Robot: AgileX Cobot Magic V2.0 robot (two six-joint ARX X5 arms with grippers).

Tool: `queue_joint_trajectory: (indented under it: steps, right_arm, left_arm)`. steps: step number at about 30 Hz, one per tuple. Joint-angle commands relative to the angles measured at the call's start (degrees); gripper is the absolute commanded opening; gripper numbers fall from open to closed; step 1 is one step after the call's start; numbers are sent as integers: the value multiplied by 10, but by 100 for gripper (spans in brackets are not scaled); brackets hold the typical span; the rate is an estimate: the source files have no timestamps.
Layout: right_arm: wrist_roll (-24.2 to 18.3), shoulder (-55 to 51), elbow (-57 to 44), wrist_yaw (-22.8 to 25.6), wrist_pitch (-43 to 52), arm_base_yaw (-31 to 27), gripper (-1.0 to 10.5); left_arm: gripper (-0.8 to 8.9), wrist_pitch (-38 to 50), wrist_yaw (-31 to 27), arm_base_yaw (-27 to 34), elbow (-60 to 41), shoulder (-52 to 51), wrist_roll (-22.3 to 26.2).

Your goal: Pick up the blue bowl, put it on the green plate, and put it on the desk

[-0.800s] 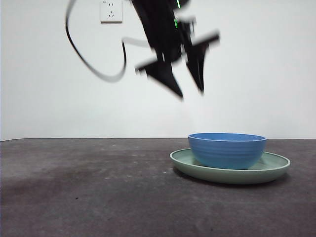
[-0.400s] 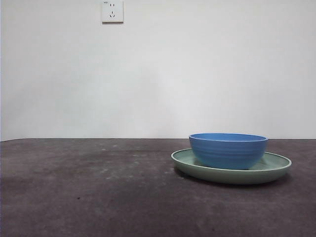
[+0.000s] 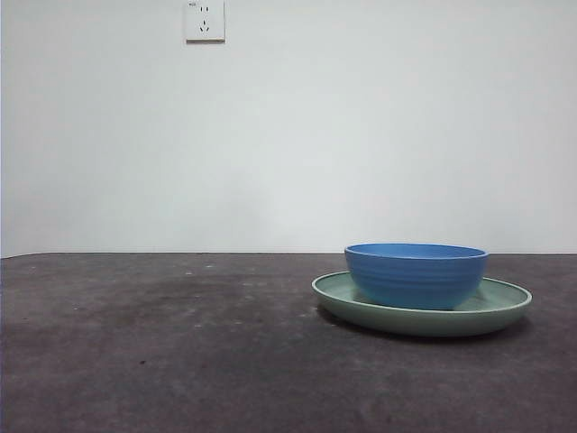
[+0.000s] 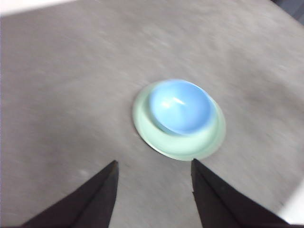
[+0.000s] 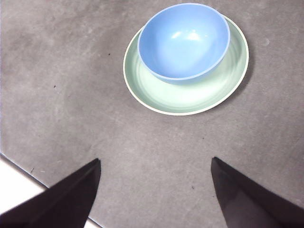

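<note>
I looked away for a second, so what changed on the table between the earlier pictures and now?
A dark gripper that hung above the table a second ago has lifted out of the front view. Both grippers, left gripper and right gripper, are open and empty. The blue bowl stayed on the green plate.

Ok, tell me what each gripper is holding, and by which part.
Nothing is held. The left gripper and right gripper are both open above the desk; the blue bowl sits free on the green plate.

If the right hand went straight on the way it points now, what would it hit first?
Probably bare desk: the open right hand looks down at empty tabletop, with the green plate and blue bowl further along. Depth is hard to judge.
</note>
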Motion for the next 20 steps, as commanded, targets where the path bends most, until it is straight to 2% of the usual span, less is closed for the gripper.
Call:
queue_joint_trajectory:
  steps: [1,6,8,12,16,20]
  right_arm:
    - [5,2,10,-1,4,2,371]
    - [6,2,10,-1,4,2,371]
    - [6,2,10,-1,4,2,371]
    - [6,3,10,-1,4,2,371]
    - [25,3,10,1,7,2,371]
    - [73,17,10,36,29,1,371]
  left_arm:
    - [250,27,49,-3,-63,-34,9]
    - [249,50,122,-3,-194,-91,12]
    - [249,53,133,-3,-222,-97,12]
    - [249,63,133,-3,-228,-96,13]
    - [249,64,133,-3,-228,-96,13]
    - [249,64,133,-3,-228,-96,13]
